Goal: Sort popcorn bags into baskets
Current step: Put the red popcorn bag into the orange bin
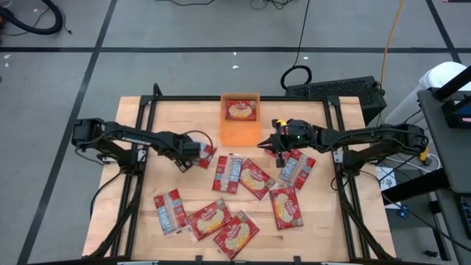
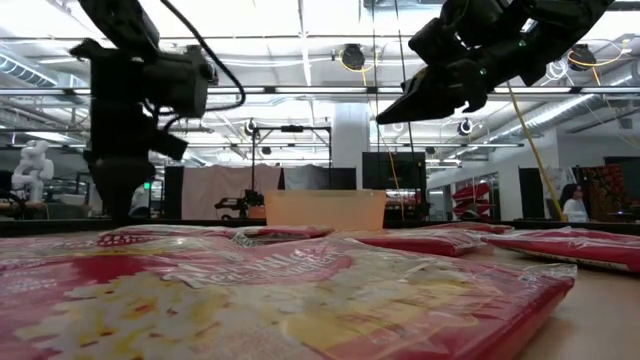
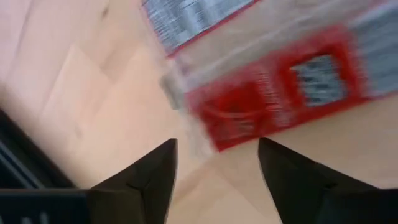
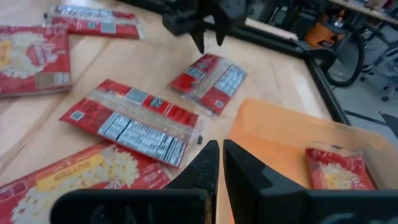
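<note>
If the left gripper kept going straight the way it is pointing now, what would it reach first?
Most likely the popcorn bag lying back-up just ahead of the open left gripper; depth is unclear, so it might touch the bare table first.

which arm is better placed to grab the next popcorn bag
Left, probably. The left gripper is open right over a flat red popcorn packet; the right gripper is nearly shut beside the translucent orange plastic tray.

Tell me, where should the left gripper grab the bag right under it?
Probably its near short end, from above: the popcorn bag lies flat on the table, so only that crimped edge gives the open left gripper something to pinch.
</note>
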